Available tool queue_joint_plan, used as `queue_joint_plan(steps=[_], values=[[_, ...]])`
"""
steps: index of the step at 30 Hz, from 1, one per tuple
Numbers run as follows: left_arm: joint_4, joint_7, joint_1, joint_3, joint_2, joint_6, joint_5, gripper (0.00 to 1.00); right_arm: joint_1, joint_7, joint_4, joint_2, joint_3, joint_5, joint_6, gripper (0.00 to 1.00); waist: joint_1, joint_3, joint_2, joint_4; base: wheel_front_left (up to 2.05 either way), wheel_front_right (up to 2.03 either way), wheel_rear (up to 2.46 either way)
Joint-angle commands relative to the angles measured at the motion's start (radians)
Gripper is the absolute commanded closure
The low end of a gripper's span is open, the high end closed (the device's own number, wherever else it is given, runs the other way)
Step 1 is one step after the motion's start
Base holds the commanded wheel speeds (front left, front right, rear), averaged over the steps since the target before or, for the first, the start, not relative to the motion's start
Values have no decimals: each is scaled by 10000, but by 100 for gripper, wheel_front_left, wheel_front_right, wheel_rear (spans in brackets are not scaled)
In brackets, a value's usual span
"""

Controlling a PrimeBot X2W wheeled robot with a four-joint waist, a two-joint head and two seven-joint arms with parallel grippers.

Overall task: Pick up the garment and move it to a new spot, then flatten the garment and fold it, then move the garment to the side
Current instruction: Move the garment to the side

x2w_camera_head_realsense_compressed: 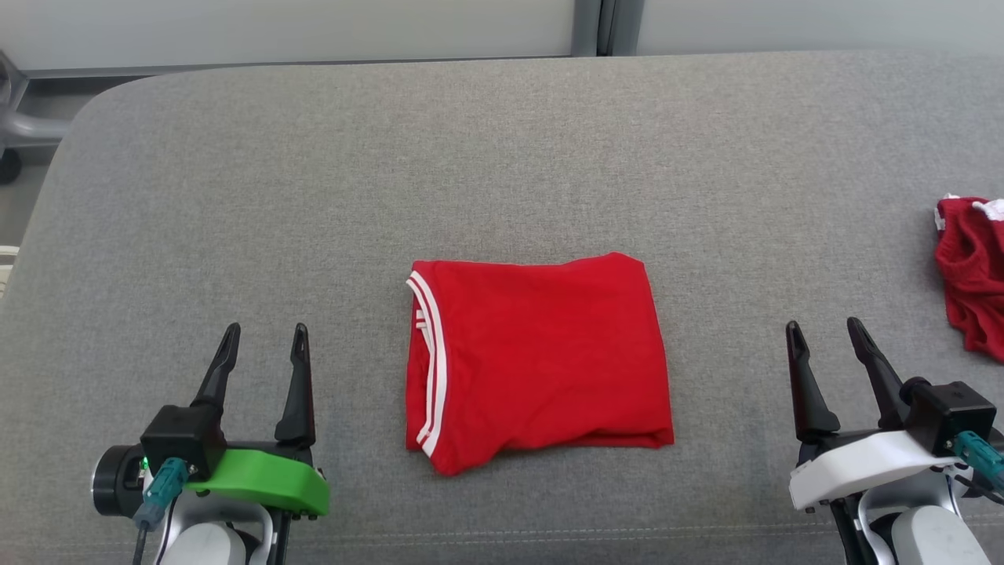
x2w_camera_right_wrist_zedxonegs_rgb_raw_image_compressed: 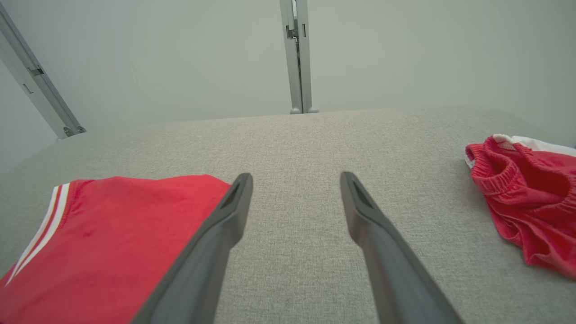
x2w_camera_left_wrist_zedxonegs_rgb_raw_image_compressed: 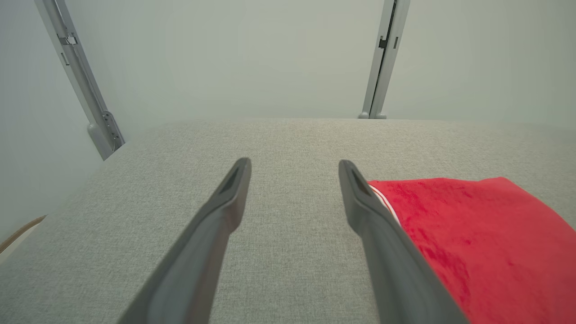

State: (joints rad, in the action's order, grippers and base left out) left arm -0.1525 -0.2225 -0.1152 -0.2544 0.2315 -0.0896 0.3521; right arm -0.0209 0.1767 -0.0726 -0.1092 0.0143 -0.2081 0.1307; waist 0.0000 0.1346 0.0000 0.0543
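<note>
L gripper (x2w_camera_head_realsense_compressed: 266, 328) near left, fingers wide, nothing held. Folded red garment (x2w_camera_head_realsense_compressed: 541, 361) w/ white trim lies flat at ctr of grey cushion (x2w_camera_head_realsense_compressed: 502, 157), btwn both grippers, touching neither. R gripper (x2w_camera_head_realsense_compressed: 823, 323) near right, fingers wide, empty. Crumpled red cloth (x2w_camera_head_realsense_compressed: 973, 275) at far right edge.

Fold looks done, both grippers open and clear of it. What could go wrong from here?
1. The folded garment lies in loose layers; the left gripper or right gripper pinching one edge may lift only the top layer and undo the fold.
2. A crumpled garment lies at the right; sliding that way could tangle the two.
</note>
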Motion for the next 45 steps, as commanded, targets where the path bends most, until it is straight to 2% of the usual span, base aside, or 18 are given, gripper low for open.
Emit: queue_joint_plan(steps=[1, 6, 12, 19, 26, 27, 28, 29, 30, 38, 45], values=[[25, -2, -162, -28, -17, -50, 20, 0, -21, -62, 115, -97, -20, 98, -1, 0, 0, 88, 0, 110, 0, 0, 0], [8, -58, -343, -140, -94, 5, -6, 0, -247, -365, 124, -265, -319, 19, -1, 0, 0, 294, 0, 416, 0, 0, 0], [-129, -159, -629, -304, -329, 116, 52, 0, -699, -1019, -294, -630, -1311, -477, -1, 0, 0, 680, 0, 1042, 0, 0, 0], [-437, -306, -1003, -498, -633, 329, 52, 0, -1308, -1452, -1624, -1022, -2100, -948, -4, 0, 0, 1144, 0, 1656, 0, 0, 0], [-700, -377, -1219, -518, -796, 446, -16, 0, -2035, -1235, -2789, -1089, -2499, -1315, -4, 0, 0, 1367, 0, 1847, 0, 0, 0], [-715, -386, -1238, -502, -799, 450, -21, 0, -2103, -1229, -2931, -1091, -2562, -1343, -4, 3, 0, 1387, 0, 1846, 0, 0, 0], [-726, -396, -1264, -486, -799, 464, -31, 0, -2169, -1255, -3048, -1082, -2663, -1411, -4, 55, 0, 1410, 0, 1842, 0, 0, 0], [-740, -402, -1285, -471, -801, 473, -38, 0, -2247, -1271, -3158, -1077, -2739, -1466, -4, 93, 0, 1435, 0, 1829, 0, 0, 0], [-757, -403, -1309, -454, -808, 482, -40, 0, -2304, -1280, -3238, -1081, -2816, -1513, -3, 100, 0, 1455, 0, 1812, 0, 0, 0], [-669, -430, -1345, -336, -814, 508, -130, 0, -2363, -813, -2962, -1368, -2849, -1225, -12, 100, 0, 1537, 0, 1276, 0, 0, 0], [-348, -424, -1494, -196, -608, 554, -257, 0, -1644, -656, -1713, -1432, -1710, -383, -10, 100, 0, 1877, 0, -214, 0, 0, 0]])
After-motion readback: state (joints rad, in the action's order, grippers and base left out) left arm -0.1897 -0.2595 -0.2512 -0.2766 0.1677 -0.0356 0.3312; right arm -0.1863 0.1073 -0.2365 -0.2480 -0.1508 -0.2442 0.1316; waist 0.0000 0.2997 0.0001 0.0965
